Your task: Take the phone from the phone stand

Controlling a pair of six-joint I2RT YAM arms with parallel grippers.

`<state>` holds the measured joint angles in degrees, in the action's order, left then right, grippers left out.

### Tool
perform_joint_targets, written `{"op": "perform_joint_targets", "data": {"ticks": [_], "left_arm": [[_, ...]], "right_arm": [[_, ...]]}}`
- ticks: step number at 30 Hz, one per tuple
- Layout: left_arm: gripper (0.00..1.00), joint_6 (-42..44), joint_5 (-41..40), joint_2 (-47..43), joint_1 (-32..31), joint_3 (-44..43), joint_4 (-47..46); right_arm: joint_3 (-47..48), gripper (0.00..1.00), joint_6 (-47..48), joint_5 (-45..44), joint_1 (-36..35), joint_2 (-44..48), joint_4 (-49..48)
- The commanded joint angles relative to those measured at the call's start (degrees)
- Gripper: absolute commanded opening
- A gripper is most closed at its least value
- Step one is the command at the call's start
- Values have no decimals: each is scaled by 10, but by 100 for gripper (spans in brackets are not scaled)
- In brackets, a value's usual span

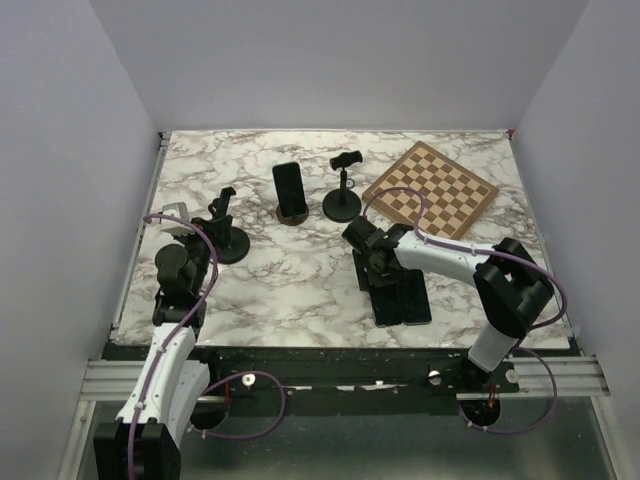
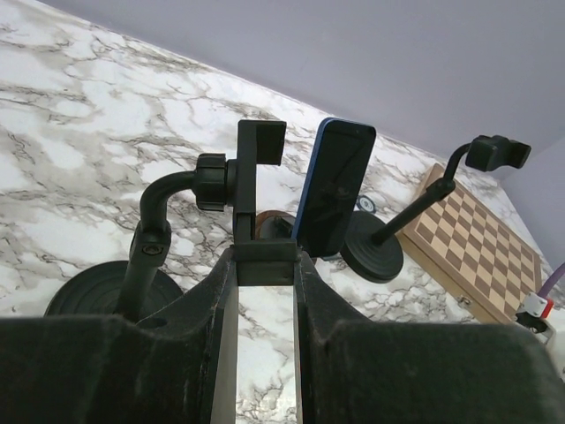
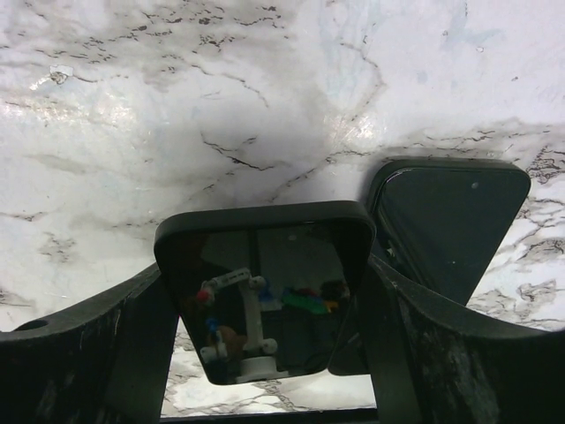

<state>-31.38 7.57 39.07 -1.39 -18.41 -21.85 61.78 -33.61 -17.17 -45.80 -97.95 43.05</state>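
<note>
Phone off the clamp, lying low at the right hand.

The right hand [image 3: 267,281] has its fingers pressed against both long edges of the phone [image 3: 265,243], screen up, just beside a second phone [image 3: 450,225] that lies flat on the marble surface [image 1: 290,285]. Whether the gripped phone is fully down cannot be confirmed. The left hand [image 2: 265,265] pinches the upper part of the phone stand [image 2: 252,190], whose clamp holds nothing. Behind it a blue phone [image 2: 335,185] stands upright in a round wooden base [image 1: 292,215].
</note>
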Motion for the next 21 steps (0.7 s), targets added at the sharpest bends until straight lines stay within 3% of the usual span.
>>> {"op": "perform_joint_targets", "data": {"ticks": [1,4,11,21], "left_arm": [[0,-26,38,5,24,-32,6],[2,-27,34,8,24,-50,48],[29,-23,24,-1,24,-75,125],[53,-28,24,-13,24,-86,146]], "right_arm": [[17,23,-12,-20,-3,-12,-29],[20,31,-12,-4,-3,-20,-36],[4,52,6,-12,-2,-11,-50],[-3,72,24,-29,-3,-10,-46]]}}
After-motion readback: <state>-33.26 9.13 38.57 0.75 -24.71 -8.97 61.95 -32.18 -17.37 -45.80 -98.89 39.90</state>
